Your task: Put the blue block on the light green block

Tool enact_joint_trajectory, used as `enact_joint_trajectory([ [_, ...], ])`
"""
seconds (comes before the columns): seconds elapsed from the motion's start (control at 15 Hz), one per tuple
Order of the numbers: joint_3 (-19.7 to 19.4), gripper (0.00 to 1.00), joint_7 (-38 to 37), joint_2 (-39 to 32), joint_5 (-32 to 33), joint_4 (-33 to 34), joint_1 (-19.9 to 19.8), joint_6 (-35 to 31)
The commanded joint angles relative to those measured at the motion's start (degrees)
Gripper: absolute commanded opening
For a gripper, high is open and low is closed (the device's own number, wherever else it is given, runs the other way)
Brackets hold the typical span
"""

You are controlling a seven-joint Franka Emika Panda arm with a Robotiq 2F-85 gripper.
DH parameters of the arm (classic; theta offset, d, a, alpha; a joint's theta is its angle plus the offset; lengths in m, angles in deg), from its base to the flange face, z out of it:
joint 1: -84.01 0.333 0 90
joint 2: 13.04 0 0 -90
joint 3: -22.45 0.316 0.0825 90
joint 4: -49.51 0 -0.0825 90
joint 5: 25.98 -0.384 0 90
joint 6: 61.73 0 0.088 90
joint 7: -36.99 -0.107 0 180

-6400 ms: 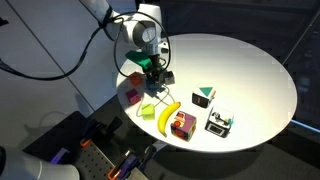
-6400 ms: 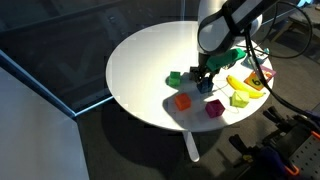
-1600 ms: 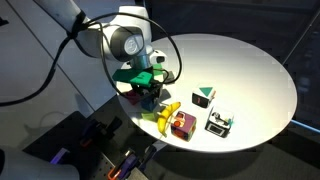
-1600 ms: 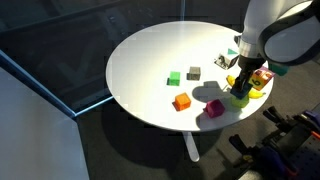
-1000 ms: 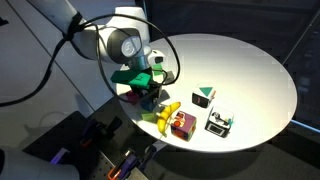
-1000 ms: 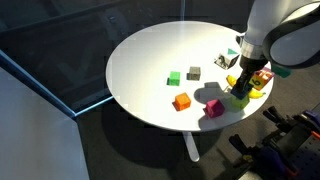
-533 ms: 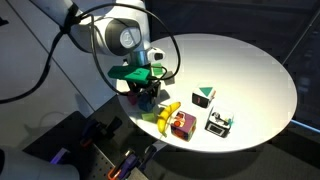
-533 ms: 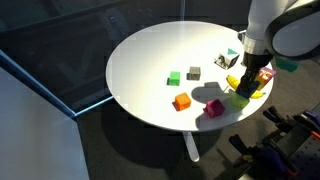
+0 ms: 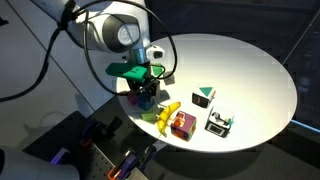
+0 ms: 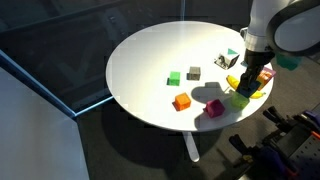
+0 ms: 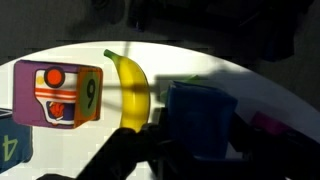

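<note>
- The gripper (image 10: 245, 88) points straight down over the table (image 10: 150, 60), close to its rim.
- In the wrist view the blue block (image 11: 200, 118) sits between the two dark fingers (image 11: 135, 155) and fills the gap between them.
- The fingers are pressing on the block.
- In an exterior view the light green block (image 10: 240, 100) lies directly under the gripper. The fingers hide whether the blue block rests on it.
- A thin strip of pale green shows at the far edge of the blue block in the wrist view.
- A banana (image 11: 128, 88) lies just beside the blue block, and a numbered toy cube (image 11: 58, 93) sits on the banana's other side.
- A magenta cube (image 10: 214, 107) is near the gripper, further along the rim.
- An orange cube (image 10: 182, 101), a green cube (image 10: 174, 78) and a grey cube (image 10: 194, 72) stand well apart from the gripper, toward the middle of the table.
- The gripper's side of the table is crowded and near the drop-off.
- In both exterior views the table's wide far half is mostly bare white surface.
</note>
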Motion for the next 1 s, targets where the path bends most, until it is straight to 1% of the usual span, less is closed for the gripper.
enact_joint_trajectory([
  [0.0,0.5,0.31,-4.2,0.7,-4.1,-0.4,0.0,-0.1],
  [0.2,0.6,0.31,-7.5,0.7,-5.8,-0.6,0.1,-1.3],
  [0.53,0.3,0.31,-12.5,0.8,-4.3,-1.1,0.3,-3.5],
  [0.93,0.2,0.31,-18.2,0.3,-4.5,-1.4,0.6,-4.2],
])
